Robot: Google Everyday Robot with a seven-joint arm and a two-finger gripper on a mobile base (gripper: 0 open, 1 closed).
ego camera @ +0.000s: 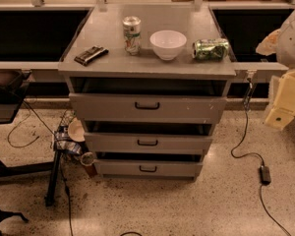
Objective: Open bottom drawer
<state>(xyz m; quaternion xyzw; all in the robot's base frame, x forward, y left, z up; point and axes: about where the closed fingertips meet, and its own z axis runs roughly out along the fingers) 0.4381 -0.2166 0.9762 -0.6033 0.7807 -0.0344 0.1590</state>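
Observation:
The bottom drawer (pixel 147 169) is the lowest grey front of the cabinet, with a small black bar handle (pixel 148 169). A dark gap runs above its front, and it sits a little further back than the middle drawer (pixel 147 143). The wide top drawer (pixel 147 107) is above both. My gripper (pixel 284 101) is the pale blocky shape at the right edge, beside the cabinet at about top-drawer height. It is well away from the bottom handle and touches nothing.
On the cabinet top (pixel 108 65) stand an upright can (pixel 132 34), a white bowl (pixel 167 44), a green can on its side (pixel 211 48) and a dark flat object (pixel 91 54). Cables and a power brick (pixel 265 174) lie right; clutter (pixel 71 139) and a black stand (pixel 51 181) left.

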